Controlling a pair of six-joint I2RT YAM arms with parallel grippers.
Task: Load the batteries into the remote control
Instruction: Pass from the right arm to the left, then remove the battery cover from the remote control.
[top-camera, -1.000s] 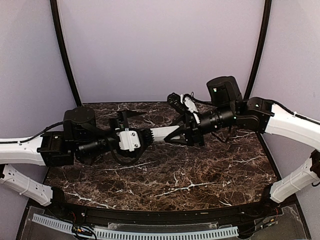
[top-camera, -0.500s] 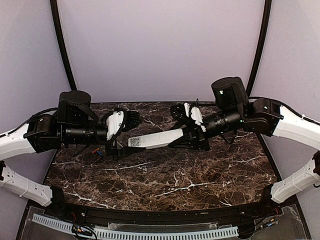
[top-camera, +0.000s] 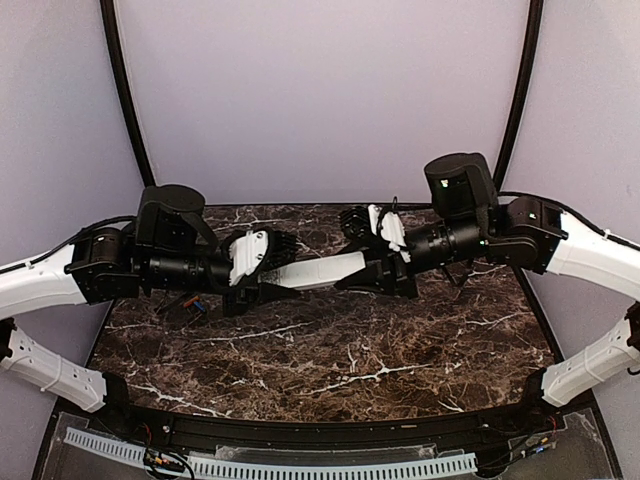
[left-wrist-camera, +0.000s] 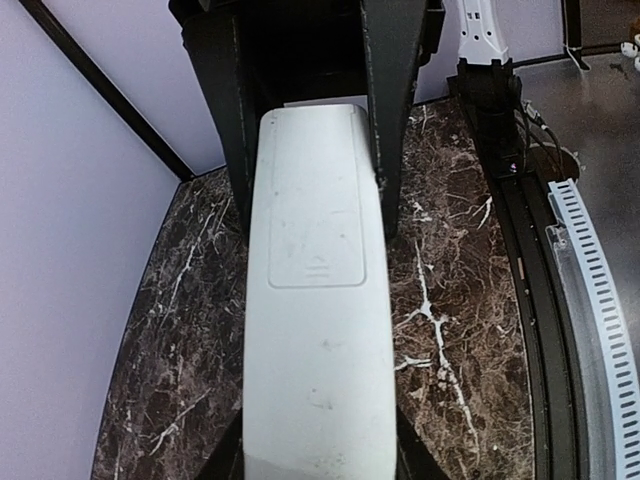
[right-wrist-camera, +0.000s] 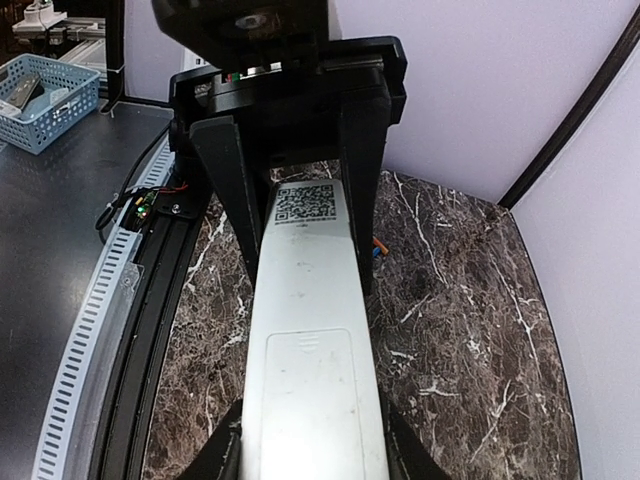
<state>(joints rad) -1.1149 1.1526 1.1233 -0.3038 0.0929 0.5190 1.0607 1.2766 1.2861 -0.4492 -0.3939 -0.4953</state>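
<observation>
Gripping remote control (top-camera: 320, 272) at left end with left gripper (top-camera: 272, 276), right end with right gripper (top-camera: 358, 262). Holding it above table (top-camera: 350, 360).

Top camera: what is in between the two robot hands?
The remote control fills that gap. The left gripper clamps one end and the right gripper the other, above the table. The top view shows it.

The remote (top-camera: 318, 272) is white with a black QR label (right-wrist-camera: 307, 204); the table (top-camera: 350, 350), brown marble veined white; twelve-o'clock wall (top-camera: 320, 100), lilac.
</observation>
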